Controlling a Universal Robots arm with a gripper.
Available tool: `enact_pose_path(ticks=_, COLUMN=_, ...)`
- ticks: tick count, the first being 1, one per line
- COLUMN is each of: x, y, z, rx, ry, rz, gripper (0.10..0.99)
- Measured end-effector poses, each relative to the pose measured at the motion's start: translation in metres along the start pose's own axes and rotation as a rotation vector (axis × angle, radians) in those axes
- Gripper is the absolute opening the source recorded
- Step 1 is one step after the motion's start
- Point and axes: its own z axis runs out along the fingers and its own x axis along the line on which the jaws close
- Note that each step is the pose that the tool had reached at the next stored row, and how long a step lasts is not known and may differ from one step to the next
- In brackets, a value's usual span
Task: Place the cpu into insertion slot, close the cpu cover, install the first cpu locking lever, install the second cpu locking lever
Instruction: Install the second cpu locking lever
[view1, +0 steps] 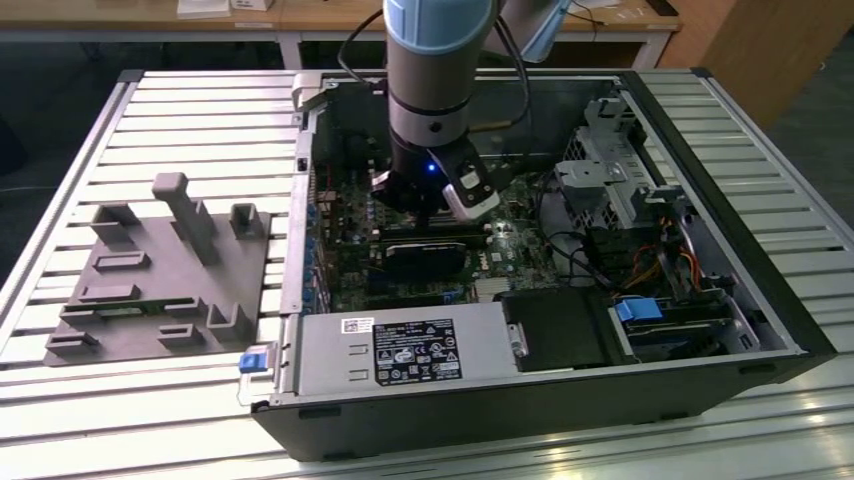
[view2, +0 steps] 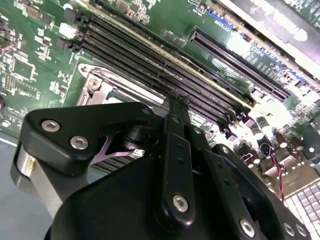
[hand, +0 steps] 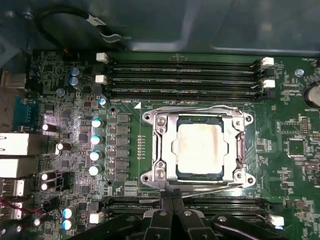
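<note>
The cpu (hand: 199, 147), a dull silver square, lies in the insertion slot (hand: 150, 119) on the green board. The cpu cover (hand: 159, 147), a silver frame with a square window, lies flat over its edges. One thin wire locking lever (hand: 192, 107) runs along the side of the socket toward the memory slots, another (hand: 212, 185) along the side nearest my fingers. My gripper (hand: 172, 199) is shut with nothing between its black fingers, its tips just short of that nearer lever. In the second wrist view the gripper (view2: 177, 97) points at the memory slots beside a socket corner (view2: 95, 84). In the exterior view the gripper (view1: 427, 228) reaches down into the open case.
Long black memory slots (hand: 182, 75) flank the socket. A row of capacitors (hand: 95, 140) stands beside it. A black shroud (view1: 420, 258), the power supply (view1: 400, 350) and drive cages (view1: 607, 175) crowd the case. A grey fixture plate (view1: 160, 270) sits at the exterior view's left.
</note>
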Motion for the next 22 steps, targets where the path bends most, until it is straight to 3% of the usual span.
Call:
enact_pose_path(ticks=9, x=0.0074, y=-0.0115, z=0.0002, rx=-0.042, ry=-0.0001, rz=0.001, gripper=0.106)
enact_pose_path(ticks=15, x=0.0109, y=-0.0134, z=0.0014, rx=-0.069, ry=0.0000, rz=0.001, gripper=0.106)
enact_pose_path(ticks=22, x=0.0136, y=-0.0137, z=0.0036, rx=-0.079, ry=0.0000, rz=0.002, gripper=0.106)
